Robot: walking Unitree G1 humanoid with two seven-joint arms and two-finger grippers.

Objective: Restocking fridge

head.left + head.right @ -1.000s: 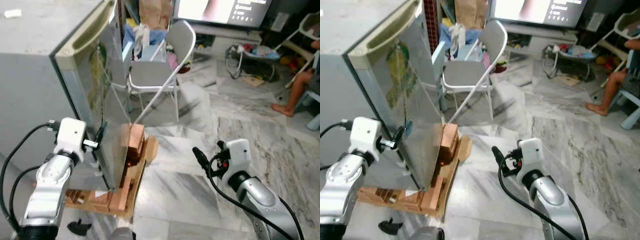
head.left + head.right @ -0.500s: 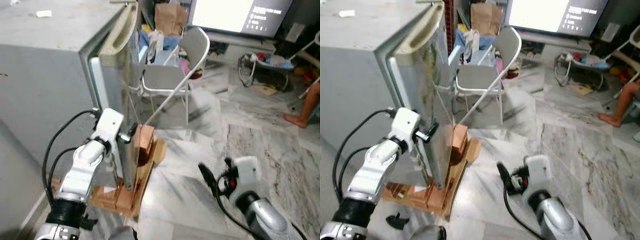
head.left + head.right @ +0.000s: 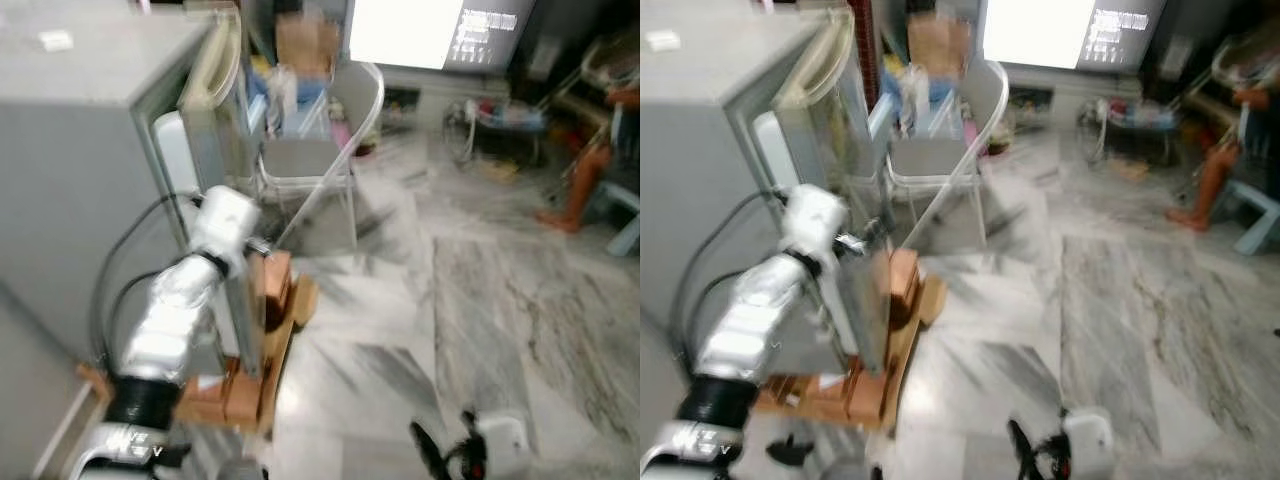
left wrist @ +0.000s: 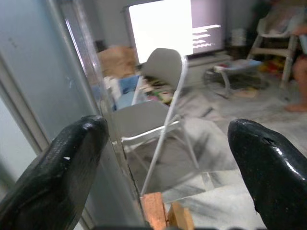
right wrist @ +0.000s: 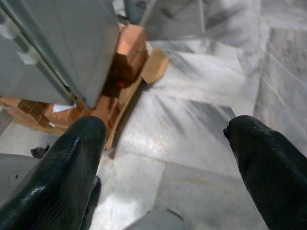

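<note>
The grey fridge [image 3: 80, 150] stands at the left on wooden blocks [image 3: 268, 305]. Its door [image 3: 830, 120] is slightly ajar, seen nearly edge-on, and a strip of white inner lining [image 3: 172, 150] shows. My left gripper [image 3: 255, 245] is at the door's free edge, about halfway up. In the left wrist view this gripper [image 4: 163, 167] is open, with the door edge [image 4: 98, 103] running close by one finger. My right gripper [image 3: 430, 455] hangs low over the marble floor. It is open [image 5: 163, 163] with nothing between its fingers.
A grey folding chair [image 3: 320, 160] stands just beyond the door, with bags and clutter behind it. A lit screen [image 3: 420, 30] and a baby bouncer [image 3: 500, 110] are at the back. A seated person's leg [image 3: 580, 190] is at the far right. Marble floor [image 3: 470, 300] lies to the right.
The view has swung and blurred. My left gripper has reached further onto the door edge, and the door now looks more edge-on. My right arm has dropped lower in the picture.
</note>
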